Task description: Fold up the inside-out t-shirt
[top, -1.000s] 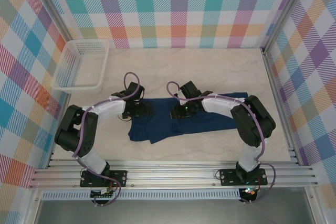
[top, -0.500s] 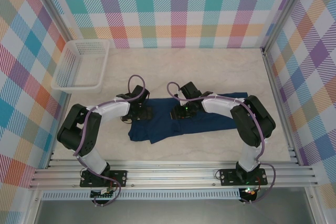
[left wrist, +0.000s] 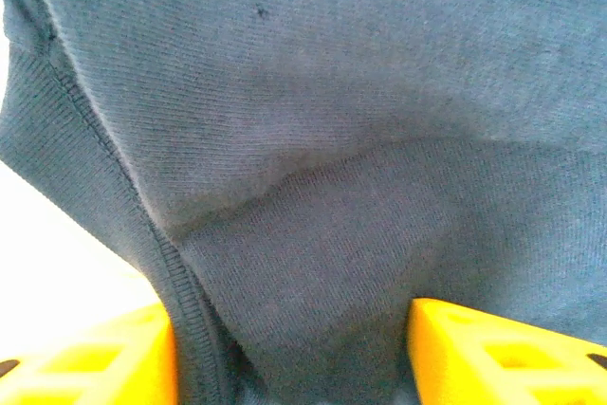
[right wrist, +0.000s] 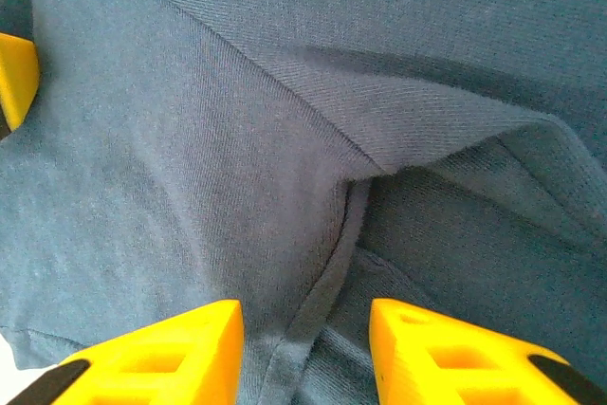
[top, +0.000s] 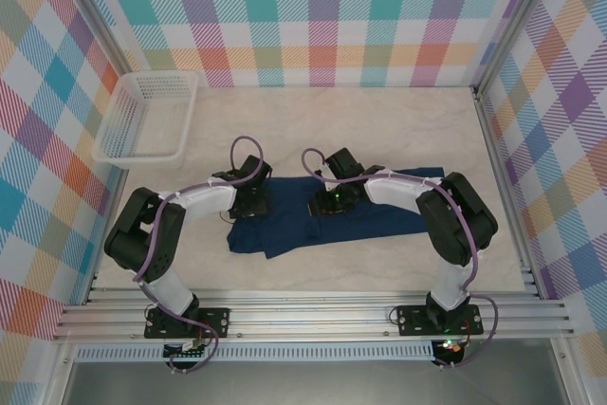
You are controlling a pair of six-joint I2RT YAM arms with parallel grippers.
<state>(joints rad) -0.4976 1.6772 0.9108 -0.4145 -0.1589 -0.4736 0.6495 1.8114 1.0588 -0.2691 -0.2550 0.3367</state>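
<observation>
1. Navy shirt lies spread along the middle of the worktop, closer to the near edge than the far. Its long side runs left to right, and a loose flap points toward the near edge.
2. Left pincer sits on the shirt's left end. Its fingers are half apart with a hump of cloth and a ribbed hem between them. Whether it has a real hold I cannot tell.
3. Right pincer is at mid-shirt, on the side toward the worktop's far edge. It is narrowed onto a seam and the cloth ridges up to it, but I judge the shirt not yet held.
4. The step in hand, as I read it, is to get two firm holds along that side before folding.
5. To do it well, catch the hem and every layer, then lift both holds together and level. Keep the span taut so the thin cloth neither sags nor slips.
</observation>
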